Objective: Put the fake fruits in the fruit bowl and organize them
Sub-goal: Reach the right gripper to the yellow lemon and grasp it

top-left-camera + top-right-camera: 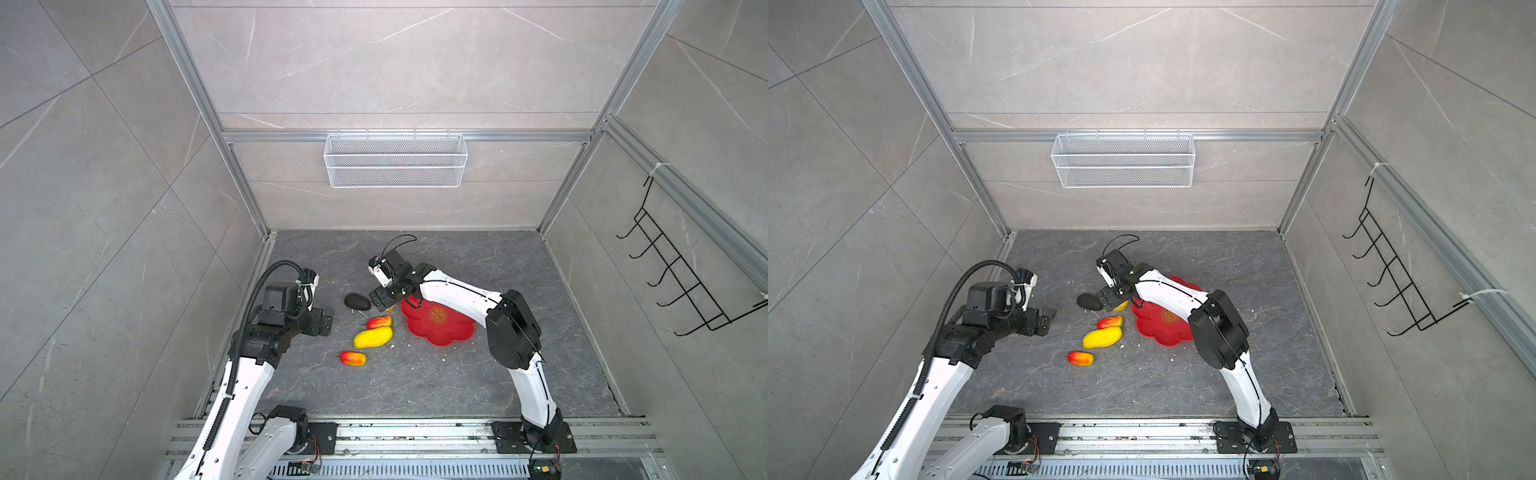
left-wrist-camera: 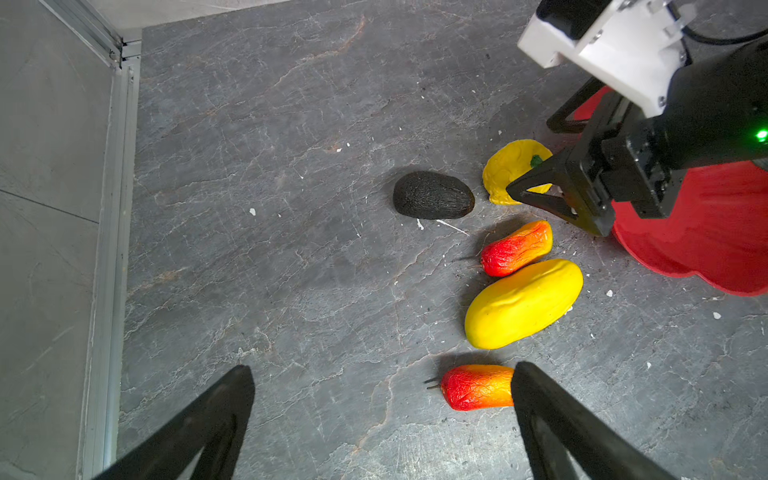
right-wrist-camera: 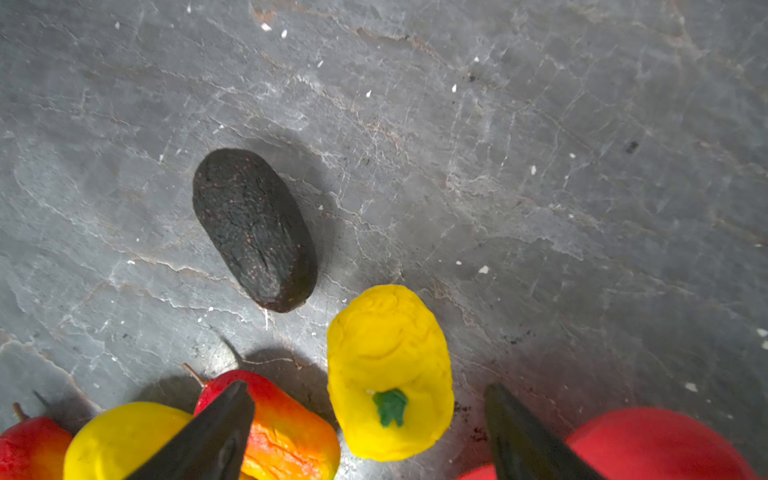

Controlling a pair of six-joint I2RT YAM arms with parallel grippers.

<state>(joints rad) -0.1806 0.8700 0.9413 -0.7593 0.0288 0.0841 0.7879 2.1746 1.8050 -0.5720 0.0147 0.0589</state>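
my right claw [image 3: 369, 388] spread wide, straddling the round yellow fruit [image 3: 388, 353] at lower centre, gripping nothing | my left claw [image 2: 382, 370] wide apart, empty

Left arm [image 1: 245, 386] and right arm [image 1: 457, 286]: white links, black joints. Ribbed black hose [image 1: 248, 311] on left. Left gripper [image 2: 382, 368], right gripper [image 3: 368, 385]: black.

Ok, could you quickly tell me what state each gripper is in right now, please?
Left gripper: open, empty.
Right gripper: open around the round yellow fruit, not gripping it.
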